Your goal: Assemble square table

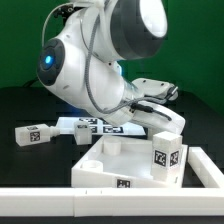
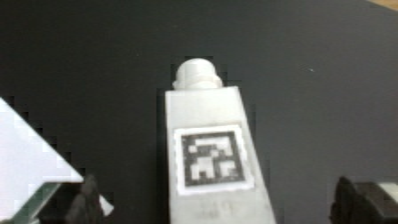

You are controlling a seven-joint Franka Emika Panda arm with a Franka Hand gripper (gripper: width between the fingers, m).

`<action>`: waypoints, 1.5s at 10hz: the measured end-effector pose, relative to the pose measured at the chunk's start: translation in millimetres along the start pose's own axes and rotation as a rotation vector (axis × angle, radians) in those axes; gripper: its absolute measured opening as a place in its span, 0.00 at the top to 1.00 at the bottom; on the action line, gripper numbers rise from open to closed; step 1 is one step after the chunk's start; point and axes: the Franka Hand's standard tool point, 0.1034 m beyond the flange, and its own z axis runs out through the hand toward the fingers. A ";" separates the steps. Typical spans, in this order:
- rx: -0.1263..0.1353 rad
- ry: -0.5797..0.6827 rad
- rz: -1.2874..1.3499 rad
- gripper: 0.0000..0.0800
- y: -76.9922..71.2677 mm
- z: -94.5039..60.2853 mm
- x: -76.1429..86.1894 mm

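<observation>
- Your gripper hangs low over the black table, behind the far edge of the square tabletop and toward that edge's end on the exterior view's right.
- In the wrist view the gripper stands wide open. One dark fingertip shows on each side of a leg, with bare black table between each pad and the leg, so nothing is gripped.
- That leg lies flat between the fingers. Its black-and-white tag faces up, and its rounded peg points away from the fingers.
- From the exterior view you can see only a white piece under the gripper, just behind the tabletop. You cannot tell from there which way it lies.
- The square tabletop lies flat in the foreground with its raised rim up. A small tag shows on its near wall.
- A second leg stands upright at the tabletop's corner on the exterior view's right, showing two tags. You cannot tell whether it sits in a socket or only rests against the rim.
- A third leg lies on the table, well apart from the tabletop, off its far corner on the exterior view's left.
- The marker board lies flat just behind the tabletop's far edge, partly under the arm.
- A long white rail runs along the near side of the tabletop, close against it.
- A white corner enters the wrist view beside the leg. You cannot tell whether it belongs to the tabletop.
</observation>
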 end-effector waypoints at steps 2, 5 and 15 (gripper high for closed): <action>-0.011 0.002 0.004 0.19 3.0 11.2 0.5; -0.016 0.000 0.028 0.22 5.3 17.2 2.0; 0.020 0.281 -0.110 0.65 -14.6 -63.8 -28.0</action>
